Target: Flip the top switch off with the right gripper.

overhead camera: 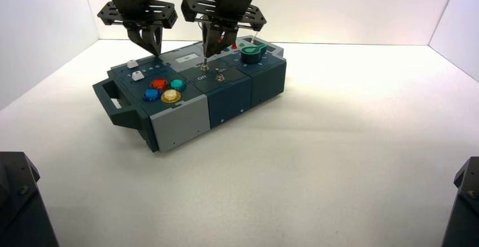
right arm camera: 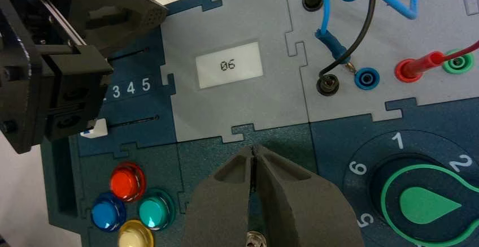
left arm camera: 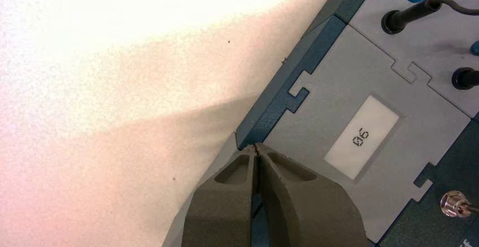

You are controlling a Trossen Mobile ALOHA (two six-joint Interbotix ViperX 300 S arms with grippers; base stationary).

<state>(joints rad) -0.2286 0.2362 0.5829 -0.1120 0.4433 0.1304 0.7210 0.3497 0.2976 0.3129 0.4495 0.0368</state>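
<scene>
the top switch (overhead camera: pixel 204 66) sits directly beneath the closed right gripper (overhead camera: pixel 210 49)

Green knob (right arm camera: pixel 429 204), display (right arm camera: pixel 229 65) reading "06"

The small display (right arm camera: pixel 229 65) on the grey panel reads "06". Beside the slider slots, white digits "3 4 5" (right arm camera: pixel 131 87) stand on the blue panel. Around the green knob (right arm camera: pixel 429 204), the dial shows "1", "2", "5" and "6". In the high view, "Off" (overhead camera: pixel 201 77) is lettered by the top switch (overhead camera: pixel 204 66).
</scene>
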